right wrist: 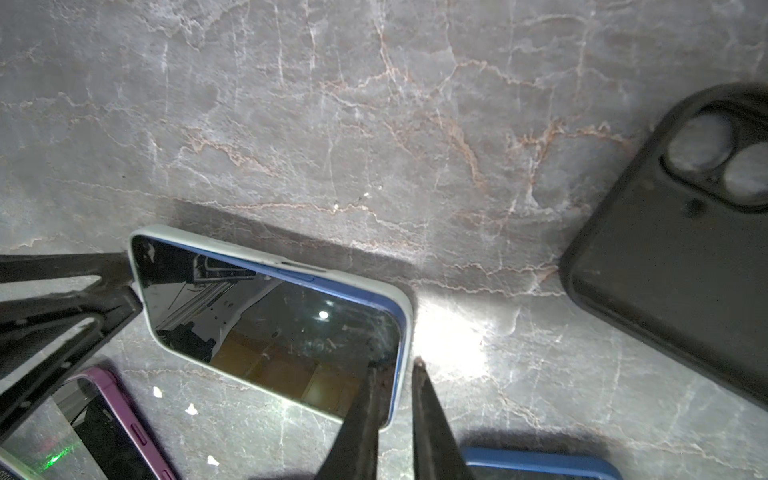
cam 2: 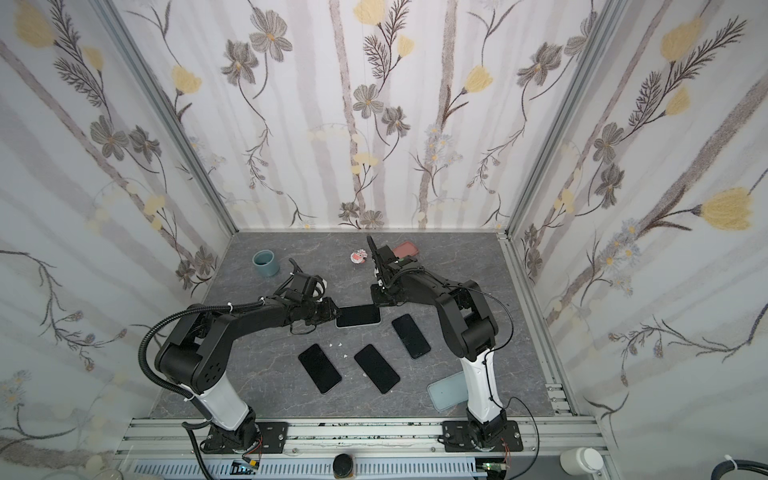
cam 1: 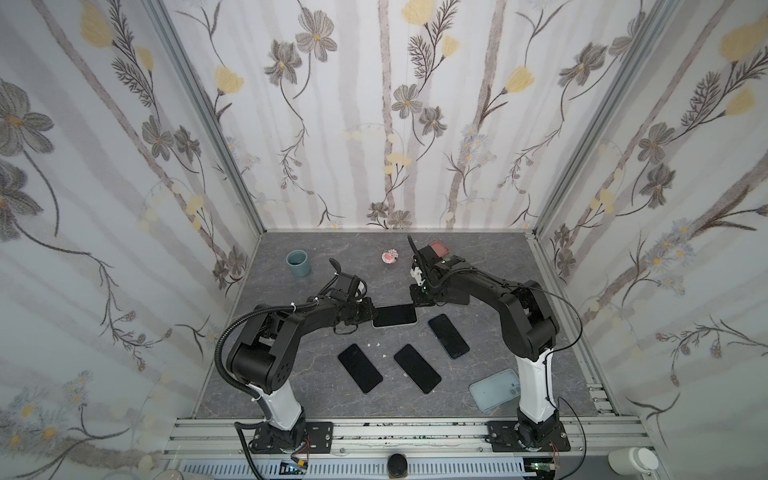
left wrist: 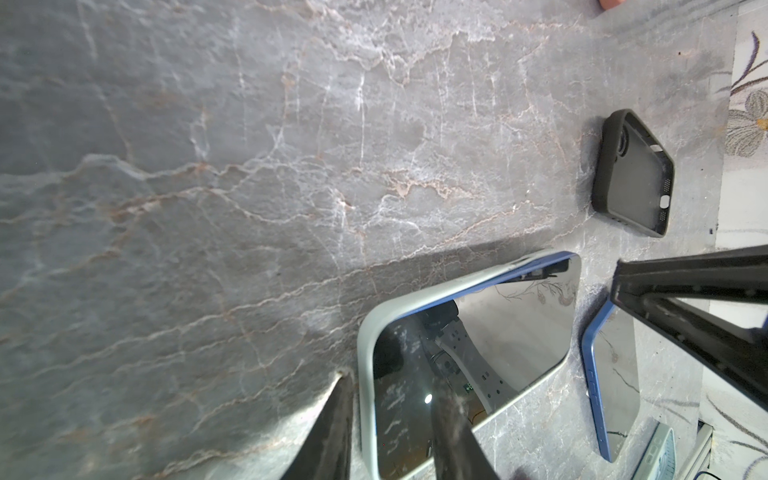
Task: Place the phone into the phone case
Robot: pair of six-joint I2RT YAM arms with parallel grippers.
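A dark-screened phone (cam 1: pixel 395 316) (cam 2: pixel 358 316) with a blue edge lies face up in a pale grey phone case (left wrist: pixel 365 340) (right wrist: pixel 409 316) at mid-table. Along one long side the blue edge shows inside the case rim. My left gripper (cam 1: pixel 372 318) (cam 2: pixel 336 318) (left wrist: pixel 388 382) is at the phone's left end, open. One finger rests on the table outside the rim and the other lies over the screen. My right gripper (cam 1: pixel 415 305) (cam 2: pixel 379 305) (right wrist: pixel 395 363) is at the right end. It is closing on the case rim, with one finger on the screen and one outside.
Three bare phones (cam 1: pixel 360 368) (cam 1: pixel 417 368) (cam 1: pixel 448 336) lie nearer the front. A pale blue case (cam 1: pixel 494 388) sits beside the right arm's base. An empty black case (left wrist: pixel 631 174) (right wrist: pixel 673 249) lies beyond the right gripper. At the back are a pink case (cam 1: pixel 440 248), a blue cup (cam 1: pixel 298 263) and a small toy (cam 1: pixel 390 256).
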